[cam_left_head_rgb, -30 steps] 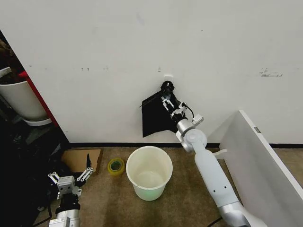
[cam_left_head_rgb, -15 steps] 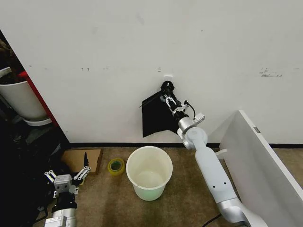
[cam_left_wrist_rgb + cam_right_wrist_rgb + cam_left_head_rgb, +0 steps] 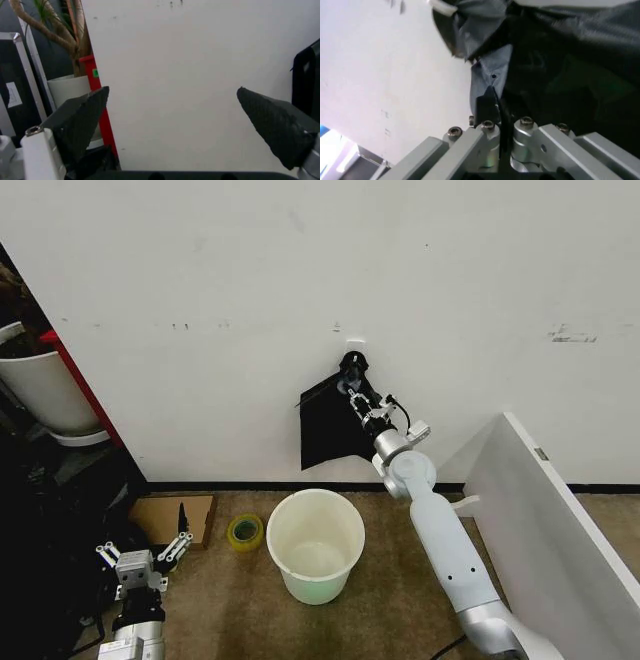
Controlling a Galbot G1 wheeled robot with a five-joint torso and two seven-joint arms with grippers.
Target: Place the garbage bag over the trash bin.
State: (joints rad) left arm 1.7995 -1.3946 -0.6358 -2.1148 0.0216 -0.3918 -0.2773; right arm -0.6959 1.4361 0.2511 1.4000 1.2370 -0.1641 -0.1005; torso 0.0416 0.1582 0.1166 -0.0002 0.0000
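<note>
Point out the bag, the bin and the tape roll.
bag (image 3: 322, 428), head view: flat black panel hanging on the wall.
bin (image 3: 337, 570), head view: white outer wall below the rim.
tape roll (image 3: 243, 531), head view: its yellow-green ring, on the floor beside the bin.

garbage bag (image 3: 328, 425) on wall above trash bin (image 3: 315, 545) | tape roll (image 3: 244, 531) left of bin

The right gripper (image 3: 354, 395) covers part of the garbage bag (image 3: 325, 430) above the trash bin (image 3: 315, 545); the bag still hangs from the wall, and the picture's edge crops the left arm
</note>
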